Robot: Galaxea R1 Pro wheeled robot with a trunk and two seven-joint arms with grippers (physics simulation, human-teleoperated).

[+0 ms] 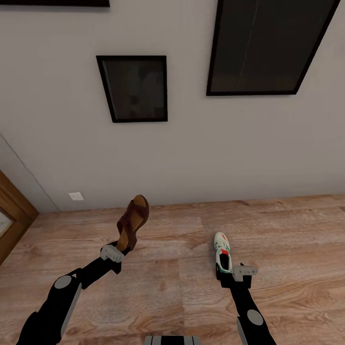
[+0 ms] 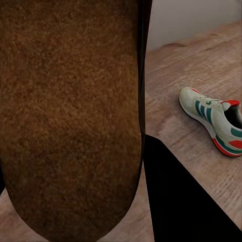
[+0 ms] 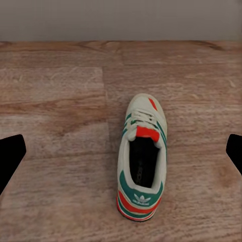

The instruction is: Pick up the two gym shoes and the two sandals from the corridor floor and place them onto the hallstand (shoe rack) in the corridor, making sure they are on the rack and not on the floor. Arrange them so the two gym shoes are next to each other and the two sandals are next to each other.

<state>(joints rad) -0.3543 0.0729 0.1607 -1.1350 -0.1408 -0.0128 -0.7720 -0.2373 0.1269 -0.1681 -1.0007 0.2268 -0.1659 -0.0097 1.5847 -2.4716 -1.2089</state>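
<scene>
Left gripper (image 1: 115, 252) clamps sandal (image 1: 132, 224); right gripper (image 1: 238, 275), jaws wide, above gym shoe (image 3: 140, 164) (light, stiff heel: grip there).

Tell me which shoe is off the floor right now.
The brown sandal, clamped at its heel end by the left gripper and raised toe-up. The gym shoe sits flat on the corridor floor, the open right gripper behind its heel.

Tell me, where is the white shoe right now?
The white shoe lies on the wooden floor, just ahead of the right gripper, toe toward the wall. The left gripper holds a brown sandal nearby.
</scene>
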